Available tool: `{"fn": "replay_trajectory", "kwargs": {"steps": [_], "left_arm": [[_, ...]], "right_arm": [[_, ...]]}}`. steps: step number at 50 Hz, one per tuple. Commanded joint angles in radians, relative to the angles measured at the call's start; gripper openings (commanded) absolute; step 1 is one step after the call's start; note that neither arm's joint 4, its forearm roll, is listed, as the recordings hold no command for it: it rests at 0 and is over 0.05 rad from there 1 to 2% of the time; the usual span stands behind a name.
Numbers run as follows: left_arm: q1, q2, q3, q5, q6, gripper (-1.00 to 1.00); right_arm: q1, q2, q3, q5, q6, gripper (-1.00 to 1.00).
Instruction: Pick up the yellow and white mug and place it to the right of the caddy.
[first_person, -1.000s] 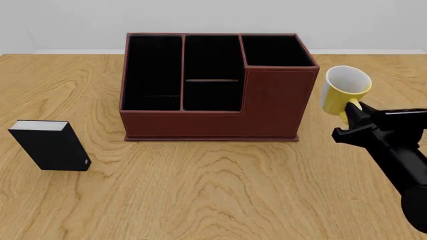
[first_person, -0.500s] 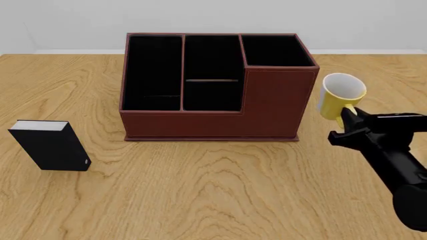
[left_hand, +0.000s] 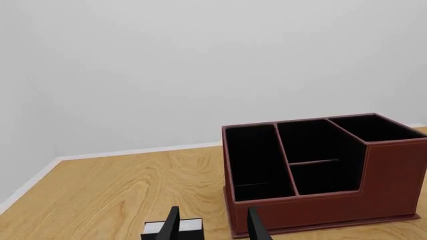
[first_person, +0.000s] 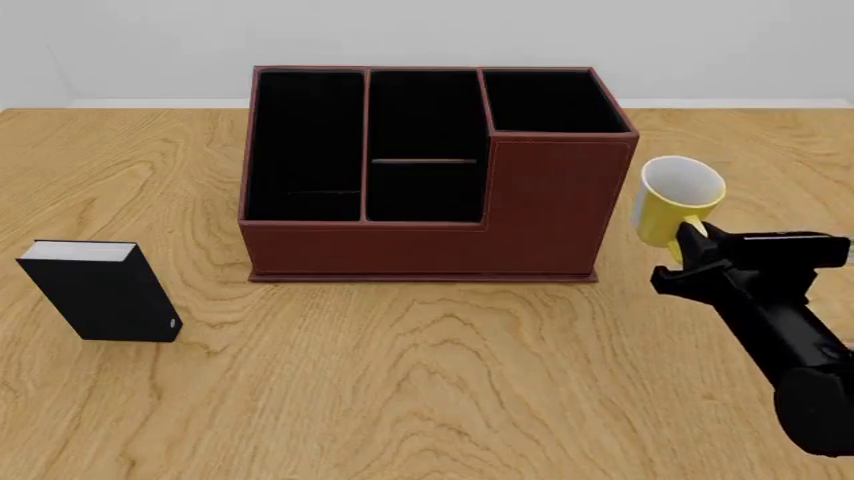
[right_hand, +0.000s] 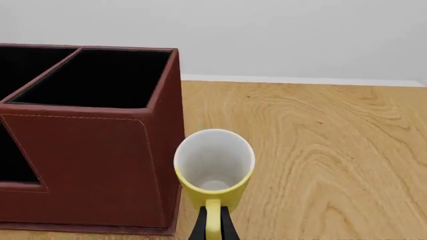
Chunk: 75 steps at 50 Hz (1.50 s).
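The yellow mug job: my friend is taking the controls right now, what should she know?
Right gripper: shut on the yellow and white mug's handle, seen pinched between the fingers in the right wrist view.
Left gripper: open, holding nothing, aimed toward the caddy and a small black block.
Mug: upright, just right of the caddy's tall corner section, not touching it. It does not rest on the table yet.
Done: picked up.
Left: set it down, open, back away.
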Motion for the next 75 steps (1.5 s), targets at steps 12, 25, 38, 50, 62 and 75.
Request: {"fn": "replay_trajectory", "kwargs": {"steps": [12, 25, 38, 50, 62, 75], "left_arm": [[-0.008, 0.0, -0.006, 0.005, 0.006, 1.0], [-0.008, 0.0, -0.006, 0.005, 0.007, 1.0], [-0.006, 0.0, 0.0, 0.0, 0.006, 1.0], [-0.005, 0.0, -0.001, 0.0, 0.006, 1.0], [-0.004, 0.0, -0.012, 0.009, 0.007, 1.0], [-0.003, 0.0, -0.015, 0.01, 0.008, 1.0]], "right_arm": [[-0.007, 0.072, -0.022, -0.028, 0.024, -1.0], [-0.009, 0.105, -0.035, -0.03, 0.03, -1.0], [-0.014, 0.136, -0.051, -0.031, 0.032, -1.0], [-0.019, 0.152, -0.058, -0.031, 0.033, -1.0], [-0.022, 0.166, -0.061, -0.031, 0.039, -1.0], [-0.021, 0.181, -0.065, -0.031, 0.04, -1.0]]}}
